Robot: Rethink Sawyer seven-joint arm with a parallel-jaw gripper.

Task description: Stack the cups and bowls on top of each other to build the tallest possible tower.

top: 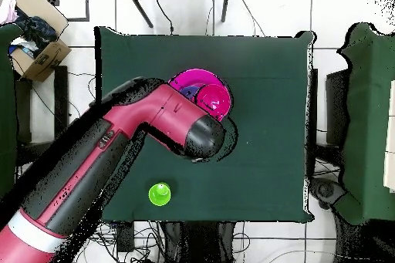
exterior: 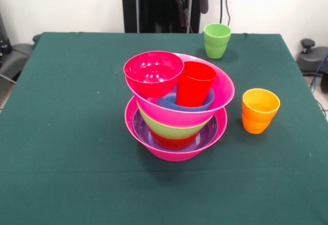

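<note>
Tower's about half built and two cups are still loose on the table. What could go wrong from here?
1. The upper pink bowl sits tilted on the tower, so added weight may slide it off.
2. The crimson bowl perches on that bowl's rim beside the red cup; a nudge could tip it.
3. The orange cup stands close to the tower, so reaching for it might bump the stack. The green cup looks safer.

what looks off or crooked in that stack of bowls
The upper hot-pink bowl sits tilted rather than nested flat. The crimson bowl perches on its raised left rim, leaning, beside the upright red cup. The orange cup and green cup stand apart, unstacked.
</note>
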